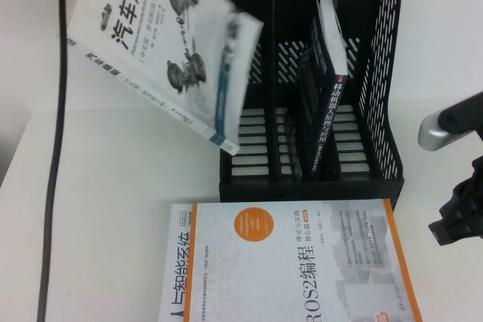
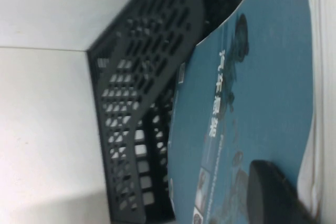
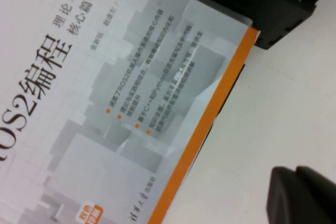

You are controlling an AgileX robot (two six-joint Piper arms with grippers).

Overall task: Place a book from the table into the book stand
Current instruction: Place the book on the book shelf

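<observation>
Left gripper (image 2: 278, 192) clamped on car-suspension book (image 1: 162, 43), tilted above book stand (image 1: 381, 58) left slot; square it upright, lower corner in. Right gripper (image 1: 460, 216) parked, empty

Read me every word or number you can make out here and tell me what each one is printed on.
"ROS2编程": orange-edged book lying on the table.
"汽车悬架": white book held tilted by the left gripper.
Dark-spined book in the book stand: blurred.
Right gripper: no text.
</observation>
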